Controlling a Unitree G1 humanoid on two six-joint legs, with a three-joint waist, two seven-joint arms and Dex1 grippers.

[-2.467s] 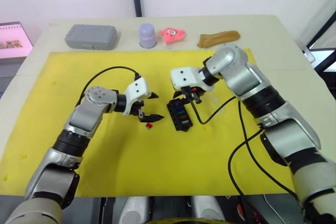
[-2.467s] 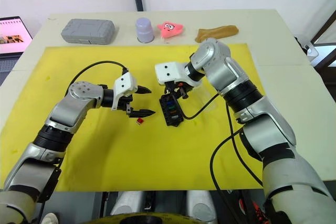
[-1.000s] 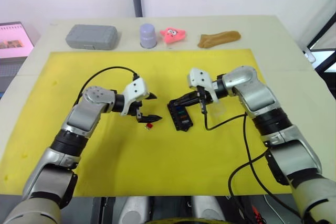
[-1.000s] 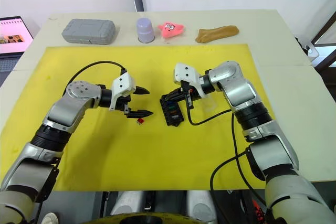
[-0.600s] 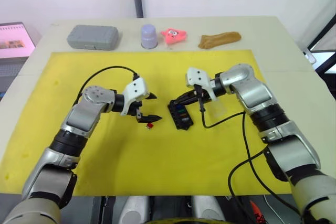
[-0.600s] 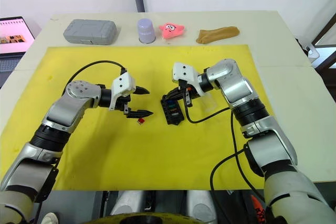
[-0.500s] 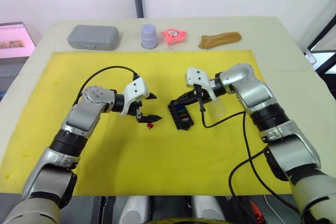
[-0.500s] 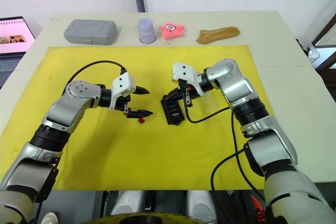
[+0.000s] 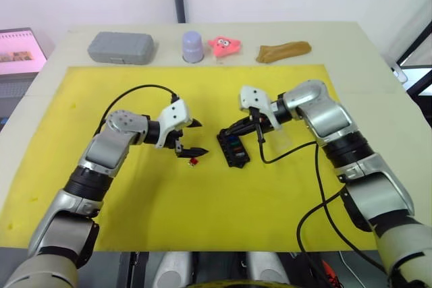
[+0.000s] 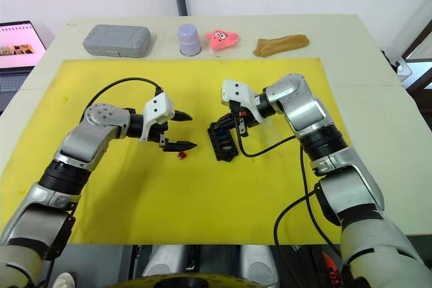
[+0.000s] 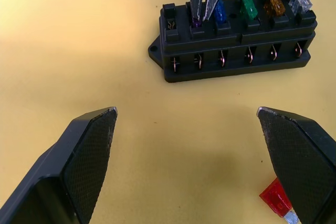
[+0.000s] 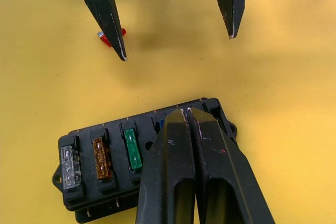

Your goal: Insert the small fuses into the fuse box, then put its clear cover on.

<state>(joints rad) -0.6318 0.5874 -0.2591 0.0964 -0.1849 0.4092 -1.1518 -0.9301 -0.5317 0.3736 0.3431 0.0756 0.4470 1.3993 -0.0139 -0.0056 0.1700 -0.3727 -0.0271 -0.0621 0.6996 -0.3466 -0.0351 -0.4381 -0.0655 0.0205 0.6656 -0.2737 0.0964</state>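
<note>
Right gripper [image 11: 203, 3] had its fingers pinched together on a purple fuse [image 11: 196, 23] seated in the black fuse box [image 9: 233, 150], which lay on the yellow mat [image 9: 202, 220]. Left gripper [image 9: 192, 137] hung wide open just beside the box, over a red fuse [image 11: 277, 199] lying loose on the mat.
</note>
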